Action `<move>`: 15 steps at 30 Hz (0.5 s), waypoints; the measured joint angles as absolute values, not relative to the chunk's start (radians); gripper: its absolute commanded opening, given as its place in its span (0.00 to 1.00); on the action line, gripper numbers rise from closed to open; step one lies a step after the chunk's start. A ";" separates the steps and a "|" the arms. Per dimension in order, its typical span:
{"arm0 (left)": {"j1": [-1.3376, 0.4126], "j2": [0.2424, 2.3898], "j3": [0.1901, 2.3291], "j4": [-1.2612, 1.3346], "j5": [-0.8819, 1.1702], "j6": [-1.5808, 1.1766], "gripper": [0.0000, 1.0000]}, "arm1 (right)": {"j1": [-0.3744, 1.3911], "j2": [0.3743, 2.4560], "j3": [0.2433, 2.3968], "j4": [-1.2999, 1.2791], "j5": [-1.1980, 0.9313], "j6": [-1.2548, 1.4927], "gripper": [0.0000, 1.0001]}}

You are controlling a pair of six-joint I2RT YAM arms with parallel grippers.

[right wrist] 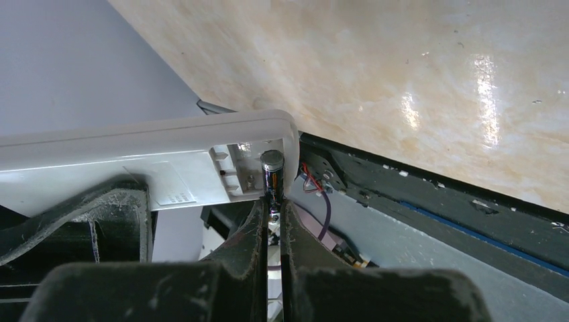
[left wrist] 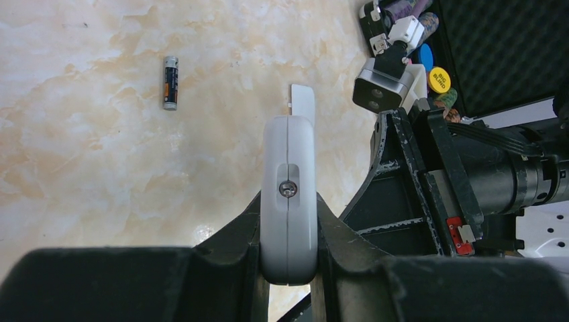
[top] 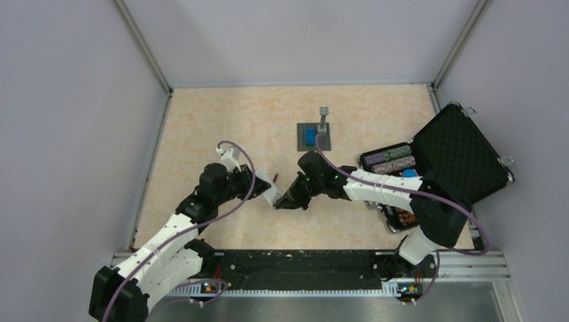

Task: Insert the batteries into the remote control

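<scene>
My left gripper point(left wrist: 288, 206) is shut on the white remote control point(left wrist: 288, 154), which stands edge-on between its fingers. In the top view the left gripper point(top: 267, 190) and right gripper point(top: 284, 200) meet at the remote control point(top: 272, 194) in the middle of the table. The right wrist view shows the remote control's point(right wrist: 134, 151) plain back with its compartment open. My right gripper point(right wrist: 272, 206) is shut, with its fingertips at the near end of a dark battery point(right wrist: 271, 169), which stands upright at the open compartment's end. A second battery point(left wrist: 170, 82) lies loose on the table, right of the remote, toward the back.
A small white flat piece point(left wrist: 303, 102) lies on the table just beyond the remote. A grey plate with a blue block point(top: 313, 136) sits further back. An open black case point(top: 459, 151) with poker chips point(top: 392, 159) stands at the right. Walls close in on three sides.
</scene>
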State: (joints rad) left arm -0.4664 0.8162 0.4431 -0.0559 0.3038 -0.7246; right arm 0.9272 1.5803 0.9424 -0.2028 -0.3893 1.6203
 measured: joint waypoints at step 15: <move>-0.466 0.811 0.443 -0.083 0.341 -0.699 0.00 | 0.926 1.600 0.942 -0.199 -0.390 1.618 0.17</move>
State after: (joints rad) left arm -0.4656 0.8112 0.4431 -0.0826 0.3408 -0.6987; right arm 0.9264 1.6001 0.9421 -0.1993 -0.3904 1.6176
